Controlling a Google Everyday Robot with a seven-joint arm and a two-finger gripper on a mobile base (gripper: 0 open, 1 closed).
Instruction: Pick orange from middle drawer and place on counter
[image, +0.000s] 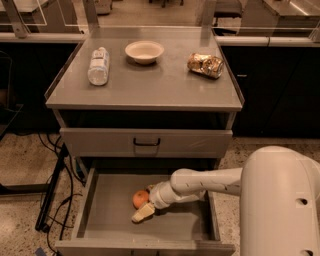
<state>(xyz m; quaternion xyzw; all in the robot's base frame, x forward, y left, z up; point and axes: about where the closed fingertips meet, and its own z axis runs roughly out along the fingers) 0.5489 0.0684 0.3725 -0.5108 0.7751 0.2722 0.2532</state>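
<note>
The counter (165, 95) is awaiting the orange (139, 198). At lower centre the claw (144, 209) is apparently touching it in the middle drawer (107, 222); I cannot tell its grip.

View: one camera, high before the cabinet (200, 142), tilted down onto it.
Range: middling; surface (165, 90) above, open drawer (180, 225) below.
Arm: pincer (145, 207) in the drawer, low centre.

In middle drawer (107, 222), orange (139, 198) with gripper (146, 206) at its right; on counter (150, 87), bottle (98, 66), bowl (144, 51), bag (205, 65).
</note>
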